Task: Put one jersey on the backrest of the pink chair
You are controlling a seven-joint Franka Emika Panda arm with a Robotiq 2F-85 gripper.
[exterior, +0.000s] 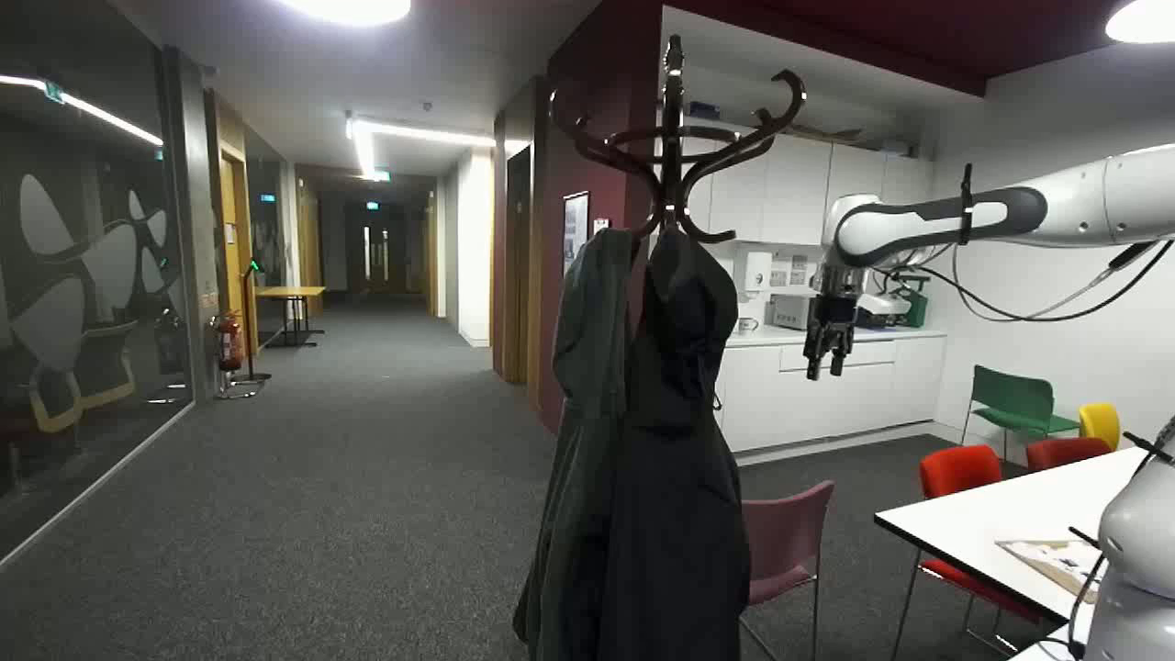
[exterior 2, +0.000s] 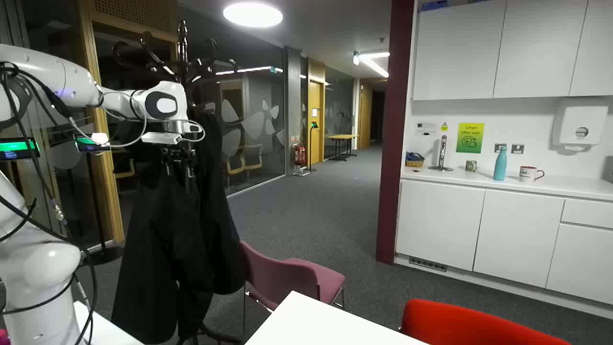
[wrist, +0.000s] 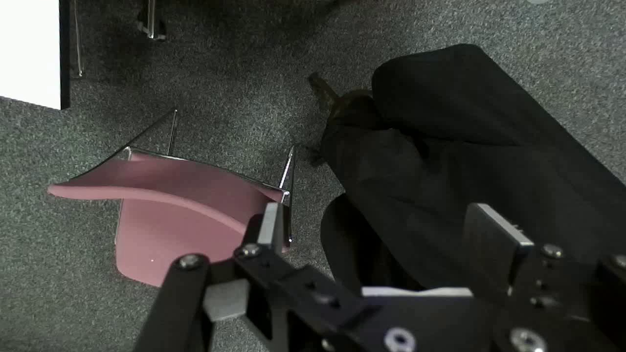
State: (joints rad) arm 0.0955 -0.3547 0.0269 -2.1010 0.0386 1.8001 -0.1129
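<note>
The jersey [exterior: 679, 514], a long black garment, hangs limp from the coat rack [exterior: 673, 147] beside a greyer dark coat [exterior: 592, 340]. From above, in the wrist view, dark hanging cloth [wrist: 469, 166] spreads under the gap between the fingers and out to the right. The pink chair [exterior 2: 278, 278] stands on the floor close to the garments, its backrest [wrist: 171, 178] bare in the wrist view. High above the chair, my gripper [wrist: 386, 222] points down and stands wide open, holding nothing. In an exterior view the gripper [exterior 2: 179, 176] overlaps the black cloth; contact cannot be made out.
A white table [exterior: 991, 523] has its corner near the pink chair. Red chairs [exterior: 959, 470] and a green chair [exterior: 1010, 399] stand around it. White kitchen units [exterior 2: 440, 225] line the wall. Cables [exterior: 1019, 317] hang loose along the arm.
</note>
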